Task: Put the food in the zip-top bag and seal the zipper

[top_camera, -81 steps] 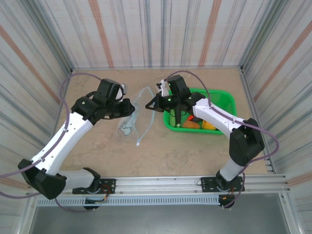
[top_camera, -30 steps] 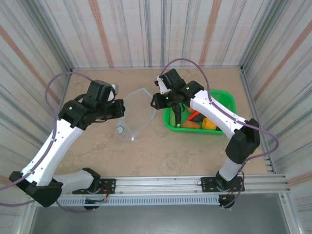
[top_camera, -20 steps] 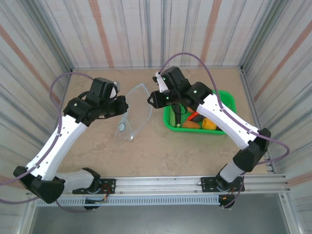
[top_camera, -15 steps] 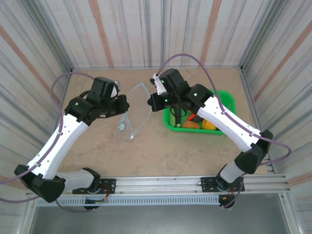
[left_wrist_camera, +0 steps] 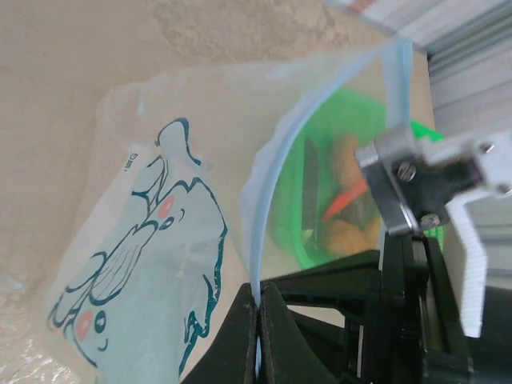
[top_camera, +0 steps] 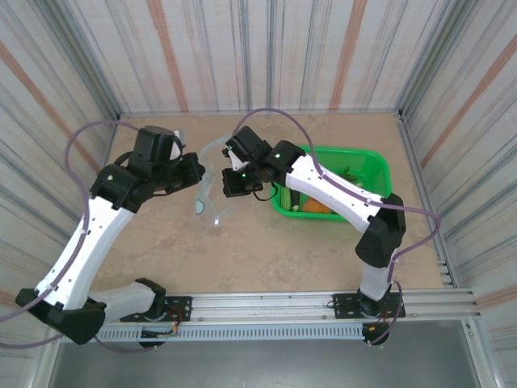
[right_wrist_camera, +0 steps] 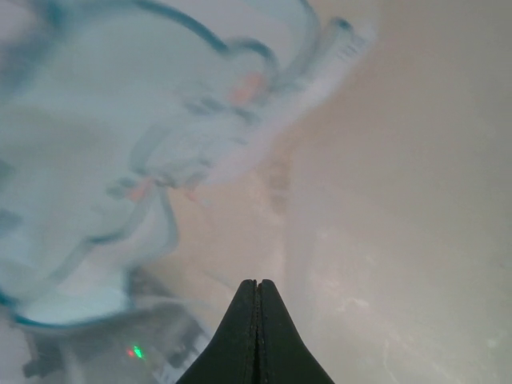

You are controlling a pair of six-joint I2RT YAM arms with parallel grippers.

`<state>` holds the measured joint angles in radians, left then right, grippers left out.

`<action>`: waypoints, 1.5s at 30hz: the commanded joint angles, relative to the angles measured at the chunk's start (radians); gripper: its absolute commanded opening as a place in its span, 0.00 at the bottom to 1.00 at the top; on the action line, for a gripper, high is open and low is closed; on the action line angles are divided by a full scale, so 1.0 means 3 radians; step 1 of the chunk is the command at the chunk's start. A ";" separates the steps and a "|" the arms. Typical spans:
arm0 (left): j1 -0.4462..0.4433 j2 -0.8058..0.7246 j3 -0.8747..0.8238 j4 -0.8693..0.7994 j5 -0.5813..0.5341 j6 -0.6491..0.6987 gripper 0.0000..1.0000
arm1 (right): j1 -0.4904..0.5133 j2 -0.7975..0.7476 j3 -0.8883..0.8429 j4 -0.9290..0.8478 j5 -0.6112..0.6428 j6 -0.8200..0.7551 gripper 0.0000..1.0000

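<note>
The clear zip-top bag [top_camera: 212, 190] with its blue elephant print [left_wrist_camera: 136, 256] hangs over the table between my two grippers. My left gripper [top_camera: 197, 174] is shut on the light blue zipper [left_wrist_camera: 254, 240] at the near rim, the strip running up out of the jaws [left_wrist_camera: 258, 316]. My right gripper [top_camera: 227, 186] is shut at the opposite rim. Hazy bag film [right_wrist_camera: 96, 160] lies across its view, above the pressed-together tips [right_wrist_camera: 257, 284]. The food [top_camera: 317, 206] lies in the green basket. Through the bag I see an orange carrot [left_wrist_camera: 348, 200] and a brown potato [left_wrist_camera: 344, 236].
The green basket [top_camera: 380, 174] stands right of the bag, partly under the right arm. Striped walls close off the table at the back and on both sides. Bare tabletop [top_camera: 266, 250] lies in front of the bag and basket.
The right gripper closed at the bag's right rim, then swung left towards the left gripper, narrowing the bag's mouth. The left gripper shifted slightly left, now shut on the zipper.
</note>
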<state>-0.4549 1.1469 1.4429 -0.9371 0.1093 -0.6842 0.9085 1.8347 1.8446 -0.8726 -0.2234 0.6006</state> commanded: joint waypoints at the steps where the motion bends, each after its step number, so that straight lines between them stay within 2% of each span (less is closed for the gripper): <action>1: 0.0137 -0.0185 0.0225 -0.0302 -0.0054 0.0076 0.00 | -0.0079 0.0045 0.0166 -0.0462 0.0314 -0.0073 0.00; 4: 0.0161 -0.0166 0.0362 -0.0487 -0.0006 0.0173 0.00 | -0.0170 0.0048 0.0133 -0.0617 0.0436 -0.0191 0.00; 10: 0.0161 -0.0162 0.0338 -0.0526 0.0176 0.0127 0.00 | -0.0229 0.0103 0.0149 -0.0678 0.0339 -0.0354 0.03; 18: 0.0059 -0.0246 -0.0396 -0.0059 0.0296 -0.0257 0.00 | -0.0244 -0.0008 0.0132 -0.0517 0.0147 -0.0495 0.07; 22: 0.0059 -0.0231 -0.0688 0.0235 0.0334 -0.0465 0.00 | -0.0299 -0.0216 -0.0107 -0.0299 -0.0113 -0.0544 0.22; 27: -0.0013 -0.0049 -0.0787 0.0522 0.0415 -0.0565 0.00 | -0.0440 -0.0589 -0.0341 -0.0044 -0.0371 -0.0620 0.39; 31: -0.0018 0.0023 -0.1003 0.0943 0.0617 -0.0724 0.00 | -0.0788 -0.1011 -0.0690 0.0234 -0.0472 -0.0568 0.51; 33: -0.0017 0.0045 -0.1099 0.1146 0.0712 -0.0793 0.00 | -0.1037 -0.1139 -0.0822 0.0244 -0.0377 -0.0520 0.54; 38: -0.0015 0.0039 -0.1250 0.1490 0.0786 -0.0917 0.00 | -0.1548 -0.0966 -0.0981 -0.0076 0.0473 -0.0639 0.57; 44: -0.0018 -0.0029 -0.1519 0.2005 0.0978 -0.1005 0.00 | -0.1869 -0.0384 -0.0956 0.0033 0.0841 -0.0755 0.92; 45: -0.0018 -0.0050 -0.1528 0.2009 0.0945 -0.0973 0.00 | -0.1898 -0.0276 -0.0923 0.0073 0.0893 -0.0763 0.94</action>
<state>-0.4557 1.1633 1.0031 -0.4194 0.3653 -0.9630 0.3561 1.6875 1.5635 -0.8444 -0.0475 0.3939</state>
